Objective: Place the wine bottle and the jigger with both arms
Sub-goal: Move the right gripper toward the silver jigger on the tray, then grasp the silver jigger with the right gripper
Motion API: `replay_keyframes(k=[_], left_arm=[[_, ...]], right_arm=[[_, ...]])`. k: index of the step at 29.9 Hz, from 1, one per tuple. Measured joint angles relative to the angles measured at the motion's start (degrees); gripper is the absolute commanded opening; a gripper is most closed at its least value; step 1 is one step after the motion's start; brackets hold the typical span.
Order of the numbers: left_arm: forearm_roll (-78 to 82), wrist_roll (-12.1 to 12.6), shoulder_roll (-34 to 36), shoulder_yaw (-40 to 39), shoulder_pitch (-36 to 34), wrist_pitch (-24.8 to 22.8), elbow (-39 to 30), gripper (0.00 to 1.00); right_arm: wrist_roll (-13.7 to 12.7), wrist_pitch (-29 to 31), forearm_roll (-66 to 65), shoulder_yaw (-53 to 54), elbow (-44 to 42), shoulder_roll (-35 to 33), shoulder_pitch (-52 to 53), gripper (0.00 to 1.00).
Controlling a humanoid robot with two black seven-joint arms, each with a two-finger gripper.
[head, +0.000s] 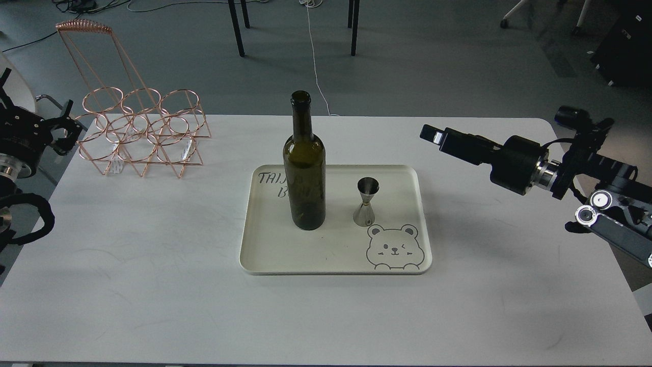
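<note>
Standing upright on the cream tray [407, 176], the wine bottle [304, 168] sits toward the tray's left half, its open mouth uncorked and its dark olive glass covering part of the lettering printed on the tray floor. Just to its right, apart from it, the jigger [367, 202] also stands upright on the tray, its wider cone up top, right above a cartoon bear drawn in the tray's near right corner. The tray lies flat near the middle of the white table [153, 285].

Close to the tray's far right corner, the right gripper [432, 134] hangs above the table, pointing left toward the tray — it is empty and touches nothing, and seen end-on its fingers cannot be told apart, so I cannot tell how wide it stands. Its black arm runs back to the right edge of the view with silver joints showing.

At the far left edge, the left gripper [65, 125] sits off the table's corner, holding nothing; its thin fingers look spread apart. Beside it, on the table's far left corner, stands a copper wire bottle rack [142, 132] with a tall handle.
</note>
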Motion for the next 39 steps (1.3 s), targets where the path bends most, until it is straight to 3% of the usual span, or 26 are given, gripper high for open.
replay_keyframes(k=[13, 23, 27, 31, 39], left_arm=[[0.27, 0.09, -0.29, 0.38, -0.1, 0.0, -0.1, 0.99], [0.28, -0.06, -0.26, 0.53, 0.02, 0.0, -0.04, 0.99], [0.27, -1.72, 0.0, 0.59, 0.16, 0.01, 0.02, 0.99], [0.27, -2.98, 0.03, 0.61, 0.2, 0.01, 0.02, 0.99], [0.32, -3.11, -0.25, 0.64, 1.13, 0.01, 0.02, 0.99]], right_arm=[[0.01, -12.64, -34.24, -9.21, -3.86, 3.05, -0.44, 0.98], [0.01, -14.14, -40.39, -10.29, -11.99, 12.67, 0.41, 0.98], [0.0, -14.16, -40.86, -10.29, -15.62, 16.78, 1.16, 0.96], [-0.02, -14.39, -40.89, -10.29, -18.33, 20.57, 1.52, 0.87], [-0.01, -15.84, -40.89, -10.29, -23.31, 24.76, 1.39, 0.67]])
